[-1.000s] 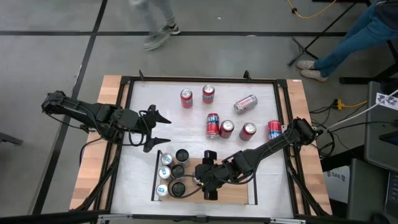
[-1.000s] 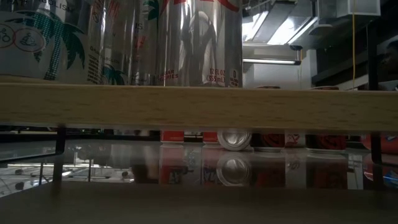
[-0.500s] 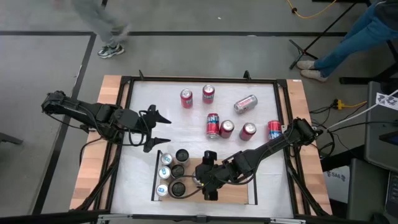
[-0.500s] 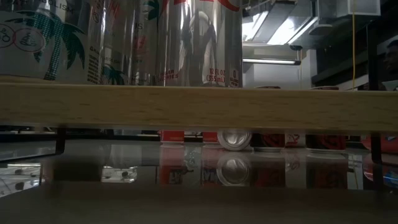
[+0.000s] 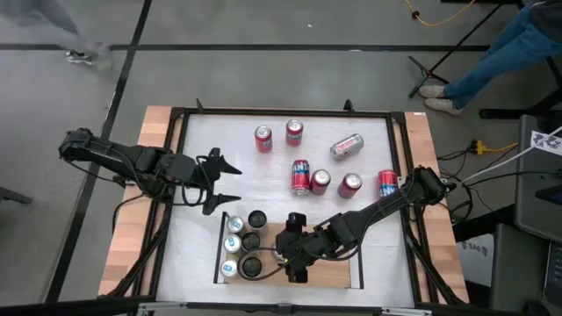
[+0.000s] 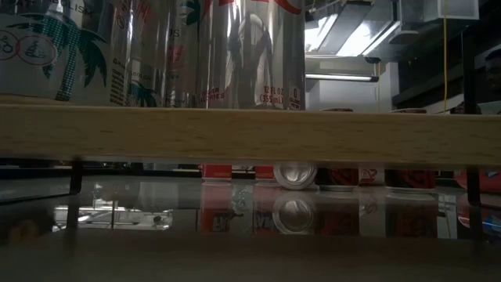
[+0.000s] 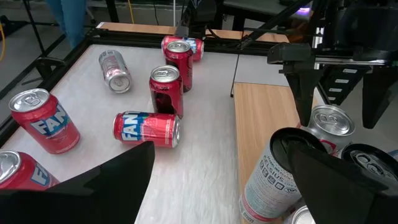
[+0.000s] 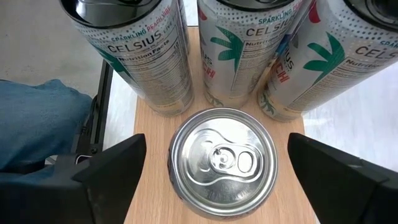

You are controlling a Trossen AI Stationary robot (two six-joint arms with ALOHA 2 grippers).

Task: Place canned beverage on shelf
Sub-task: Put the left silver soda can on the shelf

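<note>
The shelf [image 5: 338,270] carries a cluster of tall silver cans [image 5: 243,243] at the end nearest the left arm; the rest of its wood is bare. Seen from the right wrist, a silver can [image 8: 224,160] stands upright on the wood directly between the right gripper's fingers [image 8: 112,168], with three Celsius cans [image 8: 236,46] in a row just beyond it.

The right arm reaches in low from the table's right edge, bent across the shelf, its gripper [image 5: 291,254] over the shelf beside the cluster. Its fingers are spread wide — one on either side of the can, neither touching it — so the can stands free.

The left arm stretches in from the table's left side, and the left gripper [image 5: 224,185] hangs above the white table [image 5: 263,189], just beyond the shelf's can-filled end. Its fingers are wide apart and hold nothing.

Well beyond the right gripper, red cans [image 5: 318,181] are scattered on the table — most upright, two red [image 7: 146,129] and one silver can [image 5: 346,146] lying on their sides.
</note>
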